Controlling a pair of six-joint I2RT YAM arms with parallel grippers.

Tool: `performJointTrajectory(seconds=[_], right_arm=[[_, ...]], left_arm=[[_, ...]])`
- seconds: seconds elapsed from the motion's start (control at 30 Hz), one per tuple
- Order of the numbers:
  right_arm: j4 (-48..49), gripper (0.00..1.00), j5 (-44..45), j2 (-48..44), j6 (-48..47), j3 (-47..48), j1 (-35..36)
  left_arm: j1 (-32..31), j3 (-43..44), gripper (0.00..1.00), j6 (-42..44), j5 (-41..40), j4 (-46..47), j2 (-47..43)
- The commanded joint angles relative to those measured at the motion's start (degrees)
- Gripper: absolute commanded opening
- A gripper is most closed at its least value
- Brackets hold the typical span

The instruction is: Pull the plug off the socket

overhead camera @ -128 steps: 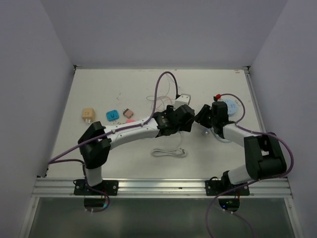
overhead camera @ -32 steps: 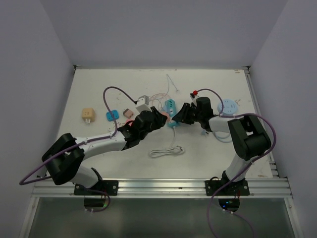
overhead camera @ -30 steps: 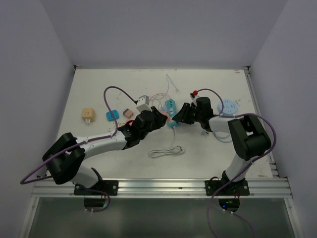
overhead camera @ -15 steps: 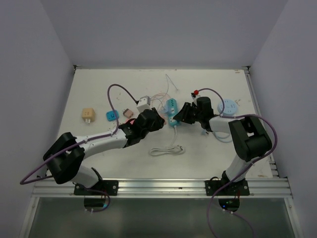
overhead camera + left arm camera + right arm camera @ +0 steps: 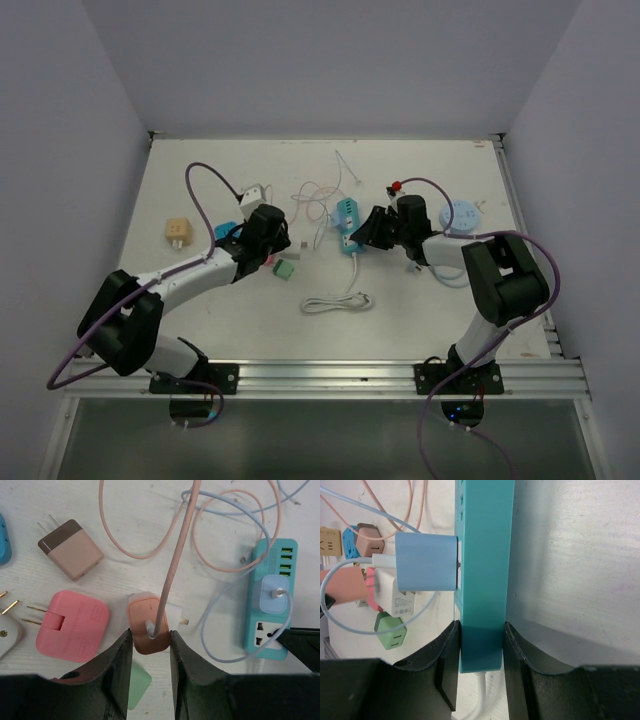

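While the white table (image 5: 400, 320) lies littered with cables, the teal power strip (image 5: 343, 210) sits near its centre, long axis 12 to 6 in the left wrist view, and the right gripper (image 5: 482, 630) is clamped on its cord end. A light-blue charger (image 5: 426, 562) is plugged into it, sticking out toward 9 o'clock in the right wrist view. At the strip's 9 o'clock, well apart, the left gripper (image 5: 148, 639) pinches the salmon plug (image 5: 145, 615): out of the socket, long axis 12 to 6, its pink cable (image 5: 175, 555) climbing to 12. A pink adapter (image 5: 72, 625) lies at the plug's 9 o'clock, a brown adapter (image 5: 70, 547) at 10, a green adapter (image 5: 137, 684) at 6.
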Motion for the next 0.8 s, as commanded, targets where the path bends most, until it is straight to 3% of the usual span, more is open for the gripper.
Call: performJointTrajectory(seconds=[0.0,0.07,0.37,0.47,0.6,0.77], right_arm=[[-4.0,0.00,4.1,0.6,-3.4,-1.4,-0.6],[-3.7,0.00,3.4,0.8,-3.4,-1.3,-0.5],[-3.4,0.00,2.8,0.5,-3.7,-1.3,-0.4],[-3.4,0.00,2.7,0.4,-3.9,-1.1,-0.3],[-3.8,0.00,2.9,0.0,-4.4,-0.9,0.1],[-4.2,0.00,3.5,-0.3,-5.1,-0.8,0.5]], left_arm=[[2.3,0.0,0.29,3.2,2.8,3.0,1.7],[3.1,-0.2,0.44,3.5,4.7,4.2,1.6],[4.8,0.9,0.89,3.7,10.5,8.1,0.1],[4.7,1.9,0.96,4.1,14.7,9.2,0.2],[3.7,5.0,0.98,4.6,18.2,9.3,1.2],[0.8,9.8,1.00,7.5,11.8,5.4,1.9]])
